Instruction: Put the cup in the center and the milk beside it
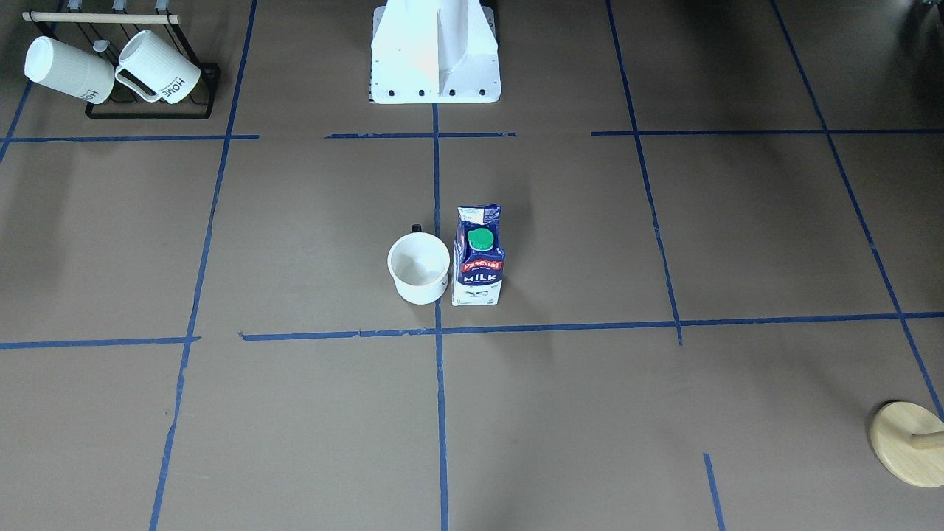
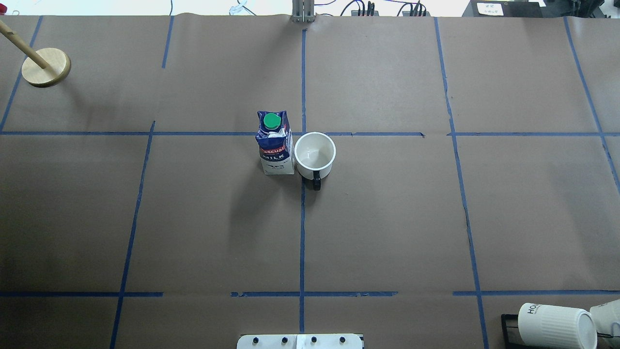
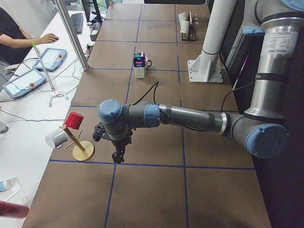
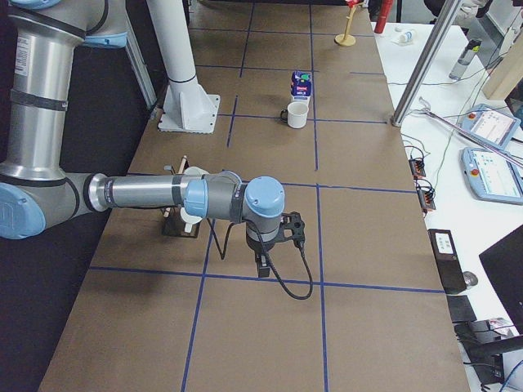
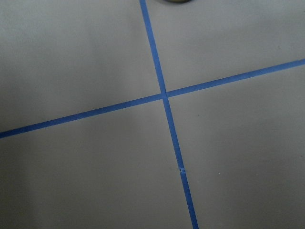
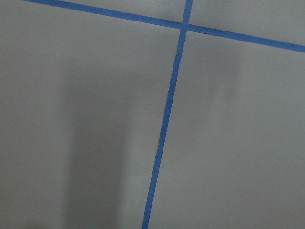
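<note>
Brown blue-taped tabletop (image 2: 387,218) — probably paper-covered.

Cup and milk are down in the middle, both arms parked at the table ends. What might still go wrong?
1. The tall, narrow milk stands tight beside the cup; a nudge to either might topple it.
2. The left gripper hangs close to the wooden mug stand; swinging inward might clip it.
3. The cup's handle juts toward the robot, so a low pass could catch it.
</note>
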